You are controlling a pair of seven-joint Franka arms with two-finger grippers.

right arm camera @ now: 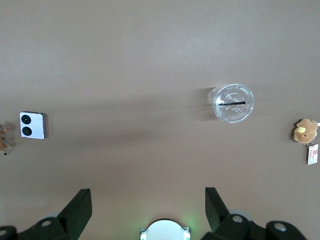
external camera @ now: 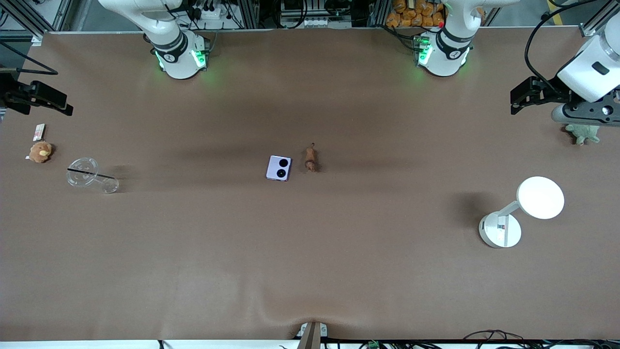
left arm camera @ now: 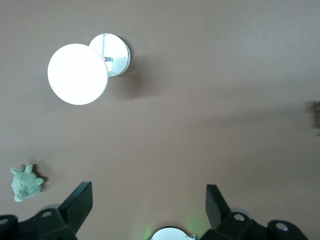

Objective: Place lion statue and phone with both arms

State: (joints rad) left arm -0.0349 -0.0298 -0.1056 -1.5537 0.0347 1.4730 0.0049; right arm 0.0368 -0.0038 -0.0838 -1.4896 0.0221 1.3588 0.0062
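Sitting side by side at the table's centre are the phone (external camera: 278, 168) and the lion statue (external camera: 310, 159), just apart, not touching. Phone lies flat, camera circles up, on the side toward the right arm's end; statue on the side toward the left arm's end, a bit farther from the front camera. Both untouched by any gripper, so judging by this the task is at its start or fully done; can't tell which.

Right gripper (external camera: 36, 99) hangs high over the right arm's end of the table, near the tan plush (external camera: 40, 151) and clear cup w/ straw (external camera: 89, 175). Its fingers (right arm camera: 77, 207) are spread wide in the right wrist view, nothing between them. Left gripper (external camera: 533, 97) is up over the left arm's end, above the green plush (external camera: 582, 133); fingers (left arm camera: 80, 202) likewise wide apart & empty. White lamp (external camera: 525, 208) stands nearer the front camera than that plush.

If pickup is next: right arm to phone, left to statue, so the arms don't cross. Phone is thin & flat, so grip across its edges, low to the table. Statue is tiny, so close across the body, not tail. Items lie close together, so stagger the approaches to avoid wrist clash.
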